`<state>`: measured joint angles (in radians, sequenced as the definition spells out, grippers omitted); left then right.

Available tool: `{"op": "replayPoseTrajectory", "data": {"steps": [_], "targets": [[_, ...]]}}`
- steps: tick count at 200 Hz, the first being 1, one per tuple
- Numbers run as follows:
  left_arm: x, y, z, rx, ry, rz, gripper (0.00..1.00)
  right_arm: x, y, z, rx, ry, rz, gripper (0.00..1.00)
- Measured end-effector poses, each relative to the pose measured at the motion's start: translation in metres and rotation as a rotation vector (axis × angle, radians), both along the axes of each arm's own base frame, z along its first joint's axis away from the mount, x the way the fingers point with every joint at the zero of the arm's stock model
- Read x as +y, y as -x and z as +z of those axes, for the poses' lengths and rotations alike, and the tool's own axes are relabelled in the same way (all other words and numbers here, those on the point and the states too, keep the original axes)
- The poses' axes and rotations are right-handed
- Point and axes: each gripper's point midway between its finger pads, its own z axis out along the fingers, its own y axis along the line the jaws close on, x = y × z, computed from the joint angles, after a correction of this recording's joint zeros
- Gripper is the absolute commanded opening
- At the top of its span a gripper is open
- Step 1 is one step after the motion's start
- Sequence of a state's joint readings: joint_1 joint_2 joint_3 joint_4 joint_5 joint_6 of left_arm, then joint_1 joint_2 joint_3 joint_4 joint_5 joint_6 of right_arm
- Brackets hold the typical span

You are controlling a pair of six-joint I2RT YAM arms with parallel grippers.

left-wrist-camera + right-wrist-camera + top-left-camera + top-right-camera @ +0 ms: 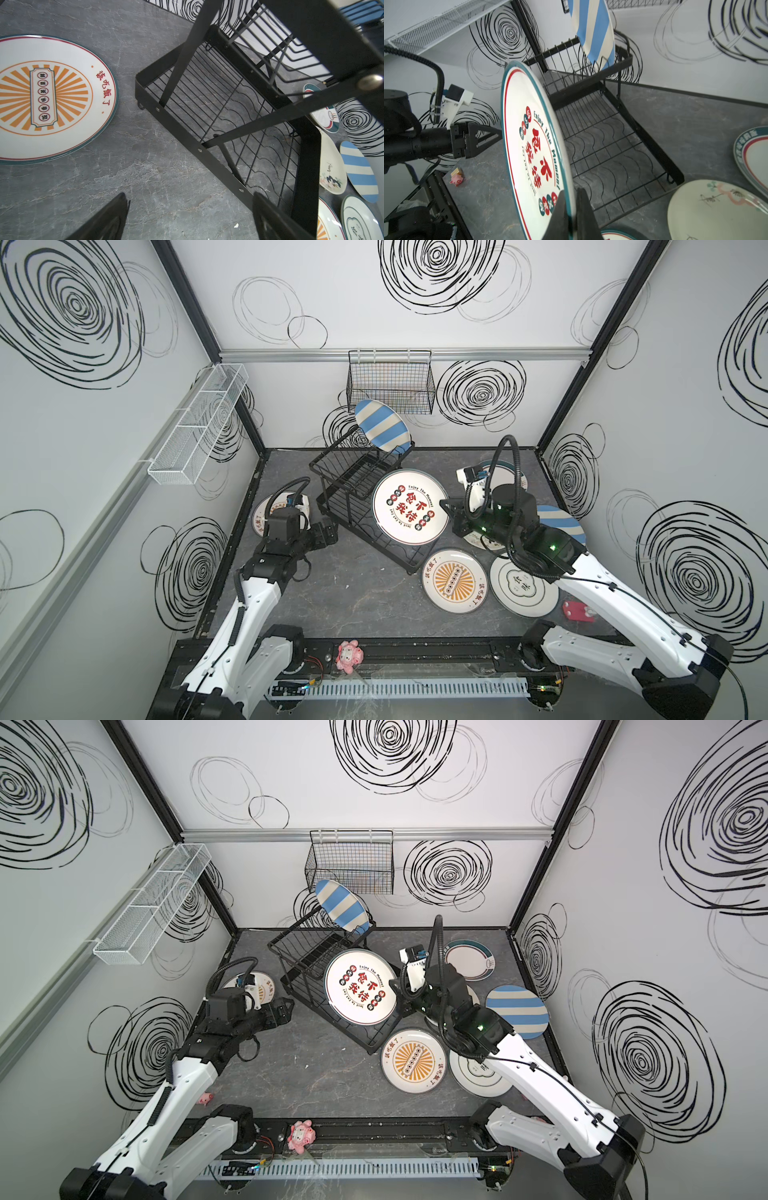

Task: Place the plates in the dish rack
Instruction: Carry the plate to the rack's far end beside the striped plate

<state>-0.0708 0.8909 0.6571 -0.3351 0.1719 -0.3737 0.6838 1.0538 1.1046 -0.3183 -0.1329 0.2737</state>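
Racking the red-character plate (529, 145)
My right fingers (565, 214) pinch its rim over the dish rack (652, 145); next, I stand it in slots at nine o'clock.

Both arms share one build: white moulded shells joined by black motor housings. On the left arm (257, 597) and the right arm (602, 593) the shells are dotted with small dark screws. A black ribbed hose (515, 472) arches over each wrist. A thin black cable (648, 605) is clipped along the right arm's shell. Green lights (552, 548) glow on the right arm's black joints. Each wrist bears a white camera block (467, 475) with blue connectors. The left gripper (498, 133) has black triangular fingers with open cut-outs. The right gripper (572, 209) shows plain black wedges.
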Motion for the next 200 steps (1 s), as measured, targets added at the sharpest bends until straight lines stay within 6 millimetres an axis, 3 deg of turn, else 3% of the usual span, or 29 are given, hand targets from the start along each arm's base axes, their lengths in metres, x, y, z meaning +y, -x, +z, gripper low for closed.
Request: {"op": "replayPoseTrajectory", "data": {"steps": [67, 148, 200], "targets": [[-0.001, 0.0, 0.0, 0.001, 0.004, -0.006, 0.96, 0.029, -0.056, 0.07, -0.197, 0.143, -0.087, 0.0], [0.005, 0.001, 0.0, -0.003, -0.023, 0.02, 0.96, 0.04, -0.119, 0.091, -0.385, 0.312, -0.277, 0.0], [0.007, 0.0, -0.001, 0.0, -0.026, 0.026, 0.96, 0.047, -0.129, 0.113, -0.528, 0.315, -0.31, 0.0]]}}
